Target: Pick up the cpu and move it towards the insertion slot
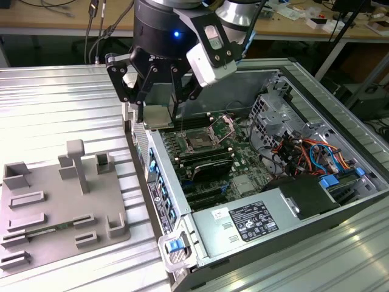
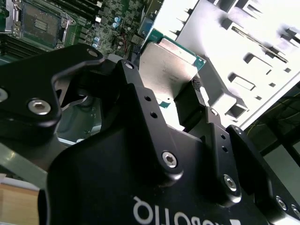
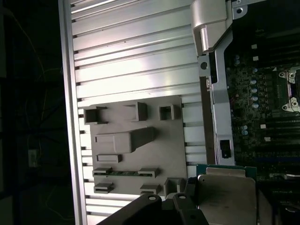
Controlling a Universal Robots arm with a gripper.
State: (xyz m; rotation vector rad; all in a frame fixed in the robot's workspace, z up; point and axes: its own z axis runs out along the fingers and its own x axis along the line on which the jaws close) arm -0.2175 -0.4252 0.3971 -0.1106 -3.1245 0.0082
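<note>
Above ribbed metal table (image 1: 67,103), gripper (image 1: 157,118) clamps the cpu (image 1: 157,117).

The gripper (image 1: 159,104) holds the cpu (image 1: 156,117) in the air above the far end of the left side wall of the open computer case (image 1: 340,201), clear of the wall's top edge. Between the cpu and the insertion slot (image 1: 200,143) the space above the circuit board (image 1: 252,176) is open. The socket's raised metal frame (image 1: 224,127) stands at its far side. The drive cage (image 1: 275,115) and cable bundle (image 1: 304,152) rise toward the exterior view's right. The grey tray (image 1: 61,207) lies well apart.
</note>
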